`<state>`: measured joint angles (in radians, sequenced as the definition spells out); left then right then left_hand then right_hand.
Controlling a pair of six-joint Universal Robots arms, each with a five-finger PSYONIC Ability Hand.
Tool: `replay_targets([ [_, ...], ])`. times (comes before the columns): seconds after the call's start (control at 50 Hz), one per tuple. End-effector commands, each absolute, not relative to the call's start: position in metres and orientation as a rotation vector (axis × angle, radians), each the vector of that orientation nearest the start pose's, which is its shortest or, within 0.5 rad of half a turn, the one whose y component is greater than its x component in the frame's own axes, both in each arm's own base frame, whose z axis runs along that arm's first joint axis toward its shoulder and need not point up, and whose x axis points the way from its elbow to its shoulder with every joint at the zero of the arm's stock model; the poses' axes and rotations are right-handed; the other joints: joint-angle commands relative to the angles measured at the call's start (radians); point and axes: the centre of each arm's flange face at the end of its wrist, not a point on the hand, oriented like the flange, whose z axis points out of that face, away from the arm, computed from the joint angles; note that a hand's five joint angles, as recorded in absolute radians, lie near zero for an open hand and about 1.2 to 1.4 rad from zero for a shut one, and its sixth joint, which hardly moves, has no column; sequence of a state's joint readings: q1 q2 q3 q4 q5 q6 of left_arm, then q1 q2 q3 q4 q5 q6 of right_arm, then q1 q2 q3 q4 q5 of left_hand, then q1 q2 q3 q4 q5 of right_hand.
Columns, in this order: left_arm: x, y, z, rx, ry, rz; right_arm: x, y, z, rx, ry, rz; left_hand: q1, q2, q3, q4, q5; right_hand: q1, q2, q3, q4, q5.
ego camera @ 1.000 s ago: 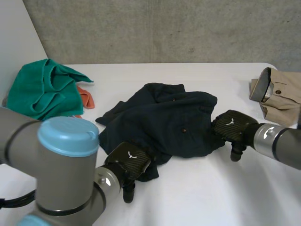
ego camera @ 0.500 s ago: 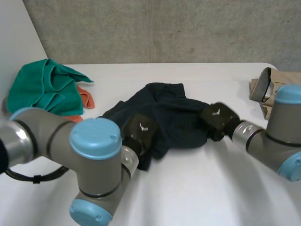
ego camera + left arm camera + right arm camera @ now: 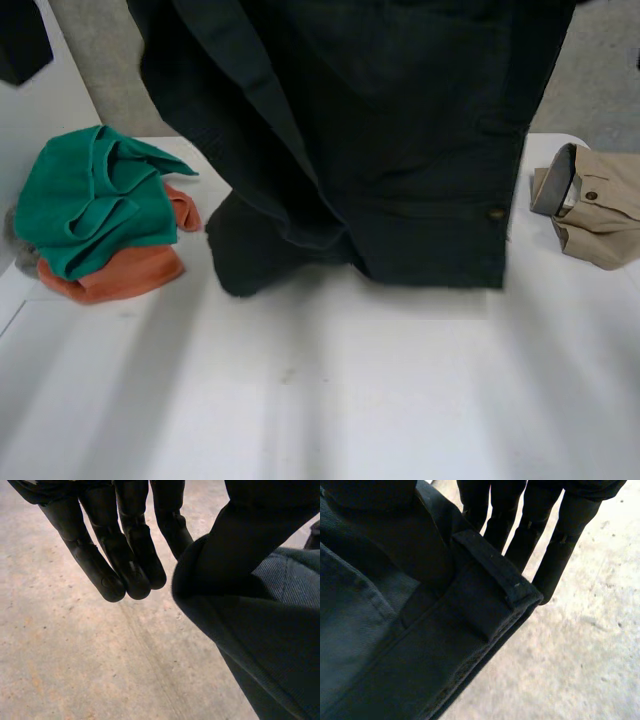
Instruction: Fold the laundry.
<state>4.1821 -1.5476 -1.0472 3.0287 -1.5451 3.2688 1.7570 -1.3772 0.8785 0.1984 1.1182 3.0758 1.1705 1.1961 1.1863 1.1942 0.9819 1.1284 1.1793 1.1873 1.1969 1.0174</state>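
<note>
On the white table, only the lower end of the dark garment touches down. The rest hangs upright in front of the head camera, with one side bunched lower on the tabletop and the other ending in a straight hem with a small button just above it. A second ago it lay crumpled in the table's middle with both hands pressed to its near edge. Half a second ago they were gathering it, and now it is raised high. A green cloth sits heaped on the table's left side, on top of an orange cloth, and both are unmoved. A folded beige garment lies at the right edge, also where it was. In its wrist view the left hand keeps its fingers straight and close together, and a fold of the dark garment is pinched between the innermost finger and the thumb. The right hand holds the waistband beside a belt loop, with straight fingers behind the cloth and the thumb pressing on its front.
</note>
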Motion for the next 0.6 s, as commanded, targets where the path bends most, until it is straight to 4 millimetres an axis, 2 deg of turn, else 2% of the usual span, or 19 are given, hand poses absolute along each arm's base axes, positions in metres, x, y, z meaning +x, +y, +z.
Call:
replay_targets([
  [0.02,-0.295,-0.257,0.435,0.629,1.990,-2.822,0.263,-0.327,0.411,-0.670,1.578,-2.135,0.226,0.200,0.210,0.202,0.240,0.268,0.217,0.209,0.199,0.204],
  [0.06,-0.305,-0.272,0.421,0.639,2.032,-2.782,0.270,-0.337,0.399,-0.657,1.608,-2.131,0.226,0.200,0.210,0.202,0.240,0.268,0.217,0.209,0.199,0.204],
  [0.08,-0.314,-0.287,0.405,0.646,2.073,-2.739,0.276,-0.347,0.385,-0.643,1.640,-2.130,0.226,0.200,0.210,0.202,0.240,0.268,0.217,0.209,0.199,0.204],
  [0.14,-0.328,-0.309,0.379,0.658,2.125,-2.682,0.285,-0.362,0.362,-0.622,1.693,-2.136,0.226,0.200,0.210,0.202,0.240,0.268,0.217,0.209,0.199,0.204],
  [0.16,-0.337,-0.323,0.363,0.658,2.146,-2.654,0.290,-0.371,0.345,-0.607,1.738,-2.140,0.226,0.200,0.210,0.202,0.240,0.268,0.217,0.209,0.199,0.204],
  [0.22,-0.348,-0.343,0.335,0.652,2.171,-2.615,0.297,-0.384,0.316,-0.595,1.807,-2.146,0.226,0.200,0.210,0.202,0.240,0.268,0.217,0.209,0.199,0.204],
  [0.24,-0.354,-0.353,0.320,0.643,2.184,-2.602,0.303,-0.391,0.298,-0.592,1.832,-2.163,0.226,0.200,0.210,0.202,0.240,0.268,0.217,0.209,0.199,0.204],
  [0.34,-0.372,-0.377,0.278,0.634,2.180,-2.607,0.320,-0.409,0.254,-0.555,1.831,-2.295,0.226,0.200,0.210,0.202,0.240,0.268,0.217,0.209,0.199,0.204],
  [0.38,-0.376,-0.382,0.273,0.622,2.144,-2.638,0.323,-0.415,0.245,-0.519,1.817,-2.372,0.226,0.200,0.210,0.202,0.240,0.268,0.217,0.209,0.199,0.204],
  [0.42,-0.380,-0.388,0.273,0.614,2.089,-2.699,0.324,-0.424,0.234,-0.465,1.791,-2.489,-0.054,-0.080,-0.070,-0.078,-0.040,0.268,0.217,0.209,0.199,0.204],
  [0.44,-0.381,-0.389,0.272,0.611,2.080,-2.712,0.325,-0.427,0.232,-0.453,1.779,-2.528,-0.282,-0.308,-0.298,-0.306,-0.268,0.198,0.147,0.139,0.129,0.134],
  [0.46,-0.381,-0.390,0.272,0.611,2.075,-2.725,0.325,-0.429,0.231,-0.441,1.765,-2.566,-0.532,-0.557,-0.548,-0.556,-0.518,-0.091,-0.142,-0.150,-0.159,-0.154],
  [0.48,-0.382,-0.390,0.275,0.617,2.058,-2.748,0.327,-0.432,0.229,-0.433,1.734,-2.628,-0.996,-1.022,-1.012,-1.020,-0.982,-0.832,-0.883,-0.891,-0.900,-0.895],
  [0.5,-0.382,-0.390,0.277,0.611,2.052,-2.755,0.329,-0.433,0.229,-0.444,1.724,-2.643,-0.996,-1.022,-1.012,-1.020,-0.982,-0.954,-1.005,-1.013,-1.022,-1.017],
  [0.6,-0.383,-0.380,0.294,0.630,2.031,-2.778,0.330,-0.431,0.232,-0.515,1.750,-2.616,-0.996,-1.022,-1.012,-1.020,-0.982,-0.954,-1.005,-1.013,-1.022,-1.017],
])
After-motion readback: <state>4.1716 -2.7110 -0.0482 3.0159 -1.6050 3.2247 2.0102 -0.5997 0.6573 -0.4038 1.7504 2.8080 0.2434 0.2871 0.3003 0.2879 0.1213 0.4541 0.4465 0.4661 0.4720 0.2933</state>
